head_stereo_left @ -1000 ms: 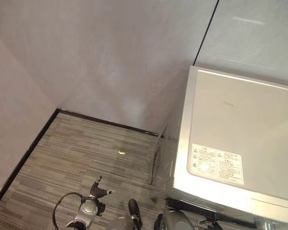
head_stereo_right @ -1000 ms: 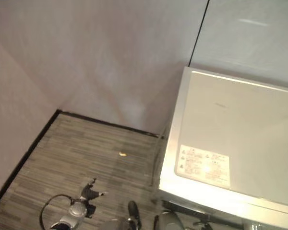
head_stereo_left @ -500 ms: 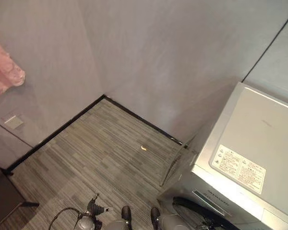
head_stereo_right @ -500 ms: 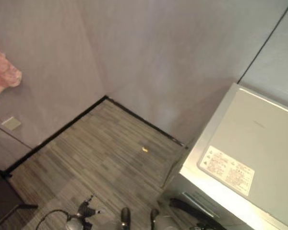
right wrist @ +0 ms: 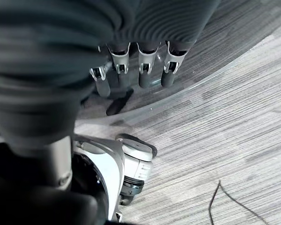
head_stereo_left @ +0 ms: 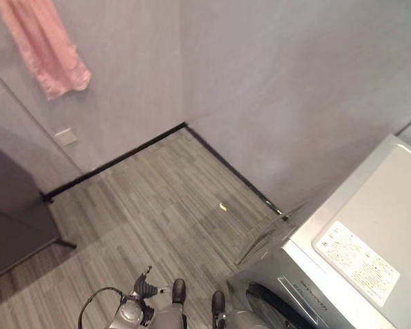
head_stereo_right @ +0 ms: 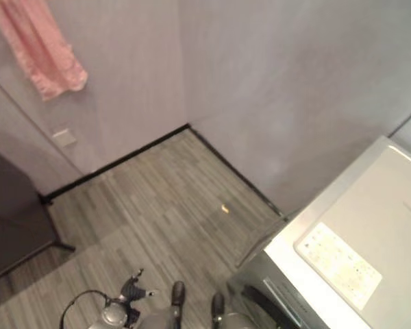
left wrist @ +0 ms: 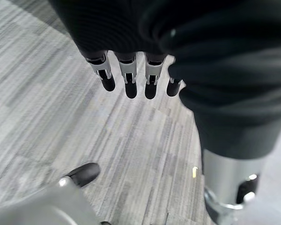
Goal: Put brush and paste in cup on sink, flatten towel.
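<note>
Grey plank floor point(head_stereo_left: 157, 199) meets bare walls where the pink towel point(head_stereo_left: 48, 44) hangs high, surely soft, light and limp, best taken by its lower corners, while the left robot hand point(left wrist: 131, 77) and right robot hand point(right wrist: 140, 70) hang relaxed, empty.

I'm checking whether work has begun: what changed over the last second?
Both hands turned and the head camera swung left: the pink towel on the wall came into sight, and the washing machine slid toward the right edge. Nothing was grasped or released. The left robot hand and right robot hand hang open and empty.
</note>
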Robot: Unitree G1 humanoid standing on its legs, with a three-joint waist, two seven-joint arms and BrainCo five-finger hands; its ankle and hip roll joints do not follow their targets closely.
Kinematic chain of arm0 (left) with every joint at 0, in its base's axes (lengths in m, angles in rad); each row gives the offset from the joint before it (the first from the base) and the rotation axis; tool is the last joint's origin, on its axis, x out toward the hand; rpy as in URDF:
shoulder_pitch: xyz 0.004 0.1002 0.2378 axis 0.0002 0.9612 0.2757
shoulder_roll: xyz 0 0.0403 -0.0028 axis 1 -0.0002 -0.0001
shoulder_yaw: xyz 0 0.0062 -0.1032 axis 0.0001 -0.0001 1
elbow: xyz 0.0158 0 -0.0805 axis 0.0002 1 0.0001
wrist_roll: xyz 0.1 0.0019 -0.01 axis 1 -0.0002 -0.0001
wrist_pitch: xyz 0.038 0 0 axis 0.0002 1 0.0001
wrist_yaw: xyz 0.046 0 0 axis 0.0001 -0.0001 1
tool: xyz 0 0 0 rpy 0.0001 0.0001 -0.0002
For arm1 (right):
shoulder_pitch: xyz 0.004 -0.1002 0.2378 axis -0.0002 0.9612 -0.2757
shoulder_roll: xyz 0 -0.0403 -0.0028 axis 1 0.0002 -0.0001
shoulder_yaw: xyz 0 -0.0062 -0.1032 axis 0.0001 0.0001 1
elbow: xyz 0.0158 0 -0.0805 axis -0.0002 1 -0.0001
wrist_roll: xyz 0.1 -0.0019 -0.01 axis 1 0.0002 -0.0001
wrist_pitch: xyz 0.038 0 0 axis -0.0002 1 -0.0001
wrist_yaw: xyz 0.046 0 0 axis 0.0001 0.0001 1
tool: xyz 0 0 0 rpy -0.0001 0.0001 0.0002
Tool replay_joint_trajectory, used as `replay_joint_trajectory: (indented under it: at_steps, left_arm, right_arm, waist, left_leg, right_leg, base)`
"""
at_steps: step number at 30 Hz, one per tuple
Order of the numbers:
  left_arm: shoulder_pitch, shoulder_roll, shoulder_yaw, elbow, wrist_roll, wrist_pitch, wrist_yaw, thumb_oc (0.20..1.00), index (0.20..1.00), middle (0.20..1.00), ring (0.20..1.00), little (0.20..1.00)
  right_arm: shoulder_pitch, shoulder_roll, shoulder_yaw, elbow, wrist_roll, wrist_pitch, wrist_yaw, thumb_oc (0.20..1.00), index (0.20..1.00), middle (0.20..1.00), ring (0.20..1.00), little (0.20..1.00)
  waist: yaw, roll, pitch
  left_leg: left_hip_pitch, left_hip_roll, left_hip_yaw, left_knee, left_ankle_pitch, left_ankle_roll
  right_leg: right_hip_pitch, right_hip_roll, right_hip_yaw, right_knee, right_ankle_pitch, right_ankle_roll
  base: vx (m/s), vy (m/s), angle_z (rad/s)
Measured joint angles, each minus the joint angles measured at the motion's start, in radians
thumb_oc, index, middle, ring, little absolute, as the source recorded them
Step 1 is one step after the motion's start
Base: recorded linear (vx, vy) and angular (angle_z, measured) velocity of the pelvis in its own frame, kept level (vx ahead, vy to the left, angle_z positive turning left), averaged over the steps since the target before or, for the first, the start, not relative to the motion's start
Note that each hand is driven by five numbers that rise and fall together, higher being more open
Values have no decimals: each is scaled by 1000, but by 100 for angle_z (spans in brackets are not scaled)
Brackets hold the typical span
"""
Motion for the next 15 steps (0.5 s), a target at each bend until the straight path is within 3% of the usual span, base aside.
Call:
replay_joint_trajectory:
  at_steps: [1, 2, 3, 4, 5, 6, 7, 8, 12, 15]
  left_arm:
    - [-27, -6, -2, 7, 0, 0, 2, 1000, 1000, 1000, 1000, 1000]
    - [-62, -13, 2, 41, -1, 3, 6, 1000, 1000, 1000, 1000, 1000]
    - [-72, -13, 8, 38, -1, 0, 8, 1000, 1000, 1000, 1000, 1000]
    - [-92, -12, 13, 38, -3, -11, 9, 1000, 1000, 1000, 1000, 1000]
    - [-91, -13, 16, 41, -6, -10, 9, 1000, 1000, 1000, 1000, 1000]
    - [-79, -26, 19, 41, -27, -10, 9, 1000, 1000, 1000, 1000, 1000]
    - [-68, -38, 21, 41, -34, -11, 9, 1000, 1000, 1000, 1000, 1000]
    - [-57, -41, 21, 41, -38, -10, 9, 1000, 1000, 1000, 1000, 1000]
    - [16, 21, 21, 49, -39, -7, 8, 1000, 1000, 1000, 1000, 1000]
    - [29, 48, 27, 73, -38, 1, 8, 1000, 1000, 1000, 1000, 1000]
  right_arm:
    - [2, 0, 0, -2, 0, 0, -2, 1000, 1000, 1000, 1000, 1000]
    - [-8, 5, -5, -13, -4, -2, -5, 1000, 1000, 1000, 1000, 1000]
    - [-14, 10, -17, -25, -5, -2, -5, 1000, 1000, 1000, 1000, 1000]
    - [-30, 12, -19, -36, -5, -13, -18, 1000, 1000, 1000, 1000, 1000]
    - [-45, 10, -18, -32, -15, -13, -21, 1000, 1000, 1000, 1000, 1000]
    - [-52, -9, -36, -34, -18, -24, -27, 1000, 1000, 1000, 1000, 1000]
    - [-48, -35, -37, -38, -21, -42, -18, 1000, 1000, 1000, 1000, 1000]
    - [-30, -47, -38, -39, -26, -52, -15, 1000, 1000, 1000, 1000, 1000]
    - [-25, -11, -59, 0, -48, -40, -17, 1000, 1000, 1000, 1000, 1000]
    - [-22, -7, -67, 3, -48, -37, -17, 1000, 1000, 1000, 1000, 1000]
  waist:
    - [-23, 0, 3]
    - [-61, -16, 1]
    - [-80, -19, -2]
    - [-81, -27, 1]
    - [-82, -28, 1]
    - [-79, -9, -6]
    - [-77, 22, -12]
    - [-78, 37, -23]
    - [-32, -16, -57]
    - [-29, -22, -61]
  left_leg:
    - [17, 37, 115, -2, -7, 3]
    - [46, 130, 458, -3, -4, -26]
    - [59, 182, 565, 11, 1, -33]
    - [90, 224, 576, 18, 1, -33]
    - [103, 235, 560, 34, 2, -34]
    - [136, 199, 403, 4, 31, -35]
    - [159, 180, 348, -35, 42, -37]
    - [185, 158, 320, -105, 19, -40]
    - [233, 35, 306, -164, 0, 22]
    - [236, 8, 294, -161, -10, 38]
  right_leg:
    - [4, -27, -48, 1, 16, -2]
    - [26, -53, -103, -34, 9, 3]
    - [26, -63, -118, -44, 8, 6]
    - [20, -86, -131, -38, 16, 13]
    - [20, -97, -132, -35, 16, 20]
    - [9, -124, -127, 5, 14, 69]
    - [2, -128, -131, 31, 3, 93]
    - [-5, -133, -127, 59, -11, 116]
    - [-1, -226, -43, 92, -8, 175]
    - [15, -253, -44, 88, 3, 194]
  base:
    - [-47, -20, 150]
    - [-50, -6, 151]
    - [-89, 3, 127]
    - [-105, 37, 58]
    - [-85, 125, 36]
    - [-38, 176, 31]
    - [58, 217, 46]
    - [81, 191, 58]
    - [70, 223, 31]
    - [51, 180, 18]
